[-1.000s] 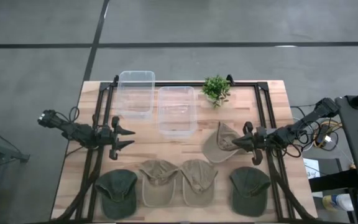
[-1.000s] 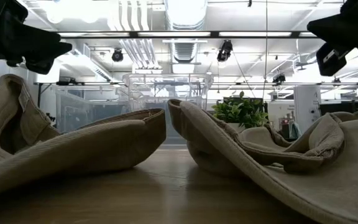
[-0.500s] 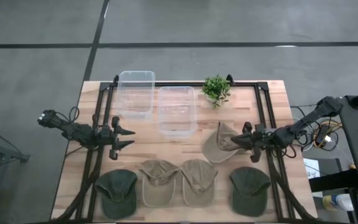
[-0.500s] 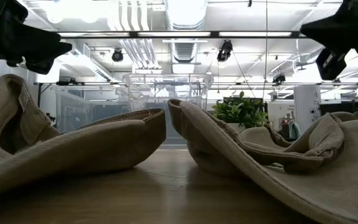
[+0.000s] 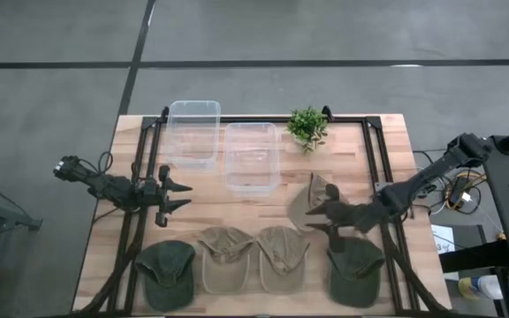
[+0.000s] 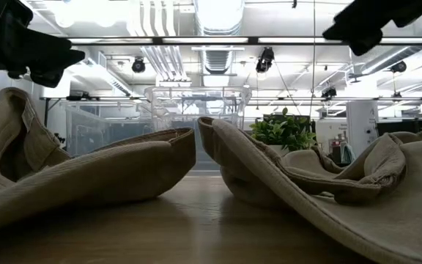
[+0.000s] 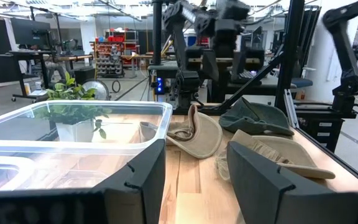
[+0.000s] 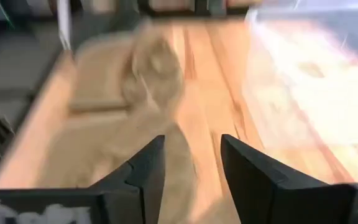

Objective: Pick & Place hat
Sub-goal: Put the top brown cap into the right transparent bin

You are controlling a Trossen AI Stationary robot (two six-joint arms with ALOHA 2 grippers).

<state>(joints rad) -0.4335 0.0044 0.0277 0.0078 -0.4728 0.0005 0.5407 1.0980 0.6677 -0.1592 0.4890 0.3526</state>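
Not much done yet: both bins (image 5: pixel 252 157) look empty. Right tool (image 5: pixel 318 219) hangs partly open and holding nothing over the tan hat (image 5: pixel 307 201) on the surface (image 5: pixel 387 141); left tool (image 5: pixel 177 196) waits, open too.

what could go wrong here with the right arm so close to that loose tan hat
The right gripper, jaws open, hangs over the tan hat, which is crumpled and tilted up on its side, so it may pinch only a fold and let the hat slip. The dark green hat lies just below the arm and could get dragged. The left gripper waits by the clear bins.
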